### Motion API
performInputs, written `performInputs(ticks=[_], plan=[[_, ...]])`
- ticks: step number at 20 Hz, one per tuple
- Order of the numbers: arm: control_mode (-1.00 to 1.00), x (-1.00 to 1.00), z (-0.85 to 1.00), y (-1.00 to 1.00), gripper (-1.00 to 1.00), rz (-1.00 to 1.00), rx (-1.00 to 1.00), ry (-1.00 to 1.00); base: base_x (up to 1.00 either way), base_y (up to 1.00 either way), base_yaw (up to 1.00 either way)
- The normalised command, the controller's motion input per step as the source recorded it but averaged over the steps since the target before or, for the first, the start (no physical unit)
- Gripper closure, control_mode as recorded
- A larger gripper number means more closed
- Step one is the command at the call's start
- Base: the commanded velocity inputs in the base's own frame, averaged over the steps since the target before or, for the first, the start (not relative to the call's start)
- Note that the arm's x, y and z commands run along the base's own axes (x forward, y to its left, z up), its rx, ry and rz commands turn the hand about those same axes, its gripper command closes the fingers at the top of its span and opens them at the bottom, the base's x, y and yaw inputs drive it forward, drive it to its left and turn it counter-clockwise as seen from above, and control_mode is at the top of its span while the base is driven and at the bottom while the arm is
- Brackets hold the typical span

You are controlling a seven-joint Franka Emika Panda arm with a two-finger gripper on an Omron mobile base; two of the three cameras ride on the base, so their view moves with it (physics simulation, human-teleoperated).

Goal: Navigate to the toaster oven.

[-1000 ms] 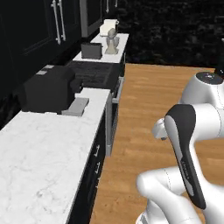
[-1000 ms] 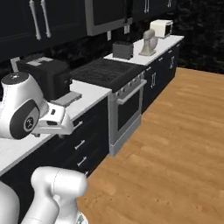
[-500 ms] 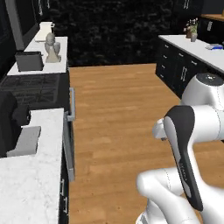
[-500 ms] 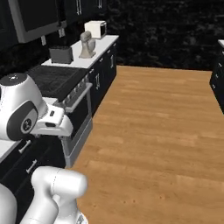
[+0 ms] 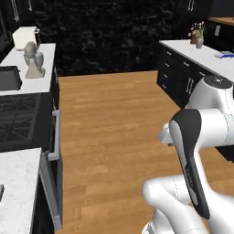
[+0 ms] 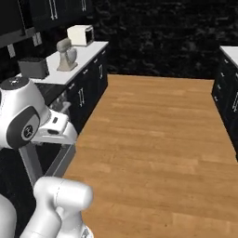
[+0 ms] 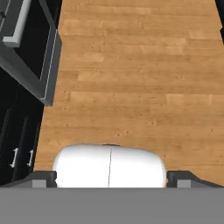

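A white robot arm stands on the wood floor (image 6: 158, 135) of a dark kitchen, facing down the aisle between two runs of black cabinets. The cream-white toaster oven (image 6: 80, 35) (image 5: 25, 37) sits at the far end of the left tabletop (image 6: 88, 51), against the black back wall, just beyond a grey stand mixer (image 6: 66, 55) (image 5: 33, 60). A small dark toaster (image 6: 33, 68) rests nearer, beside the black stove (image 5: 20, 121). A plant (image 5: 197, 34) stands on the right-hand tabletop (image 5: 196, 52). The pincer is open; its tips are wide apart.
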Motion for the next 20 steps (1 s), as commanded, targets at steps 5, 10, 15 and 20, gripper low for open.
performInputs(ticks=[5,10,15,20], plan=[[1.00,0.00,0.00,0.00,-1.00,0.00,0.00,0.00,1.00,-0.53,0.00],[1.00,0.00,0.00,0.00,-1.00,0.00,0.00,0.00,1.00,-0.34,0.05],[1.00,0.00,0.00,0.00,-1.00,0.00,0.00,0.00,1.00,-0.29,0.23],[1.00,0.00,0.00,0.00,-1.00,0.00,0.00,0.00,0.95,-0.19,0.70]])
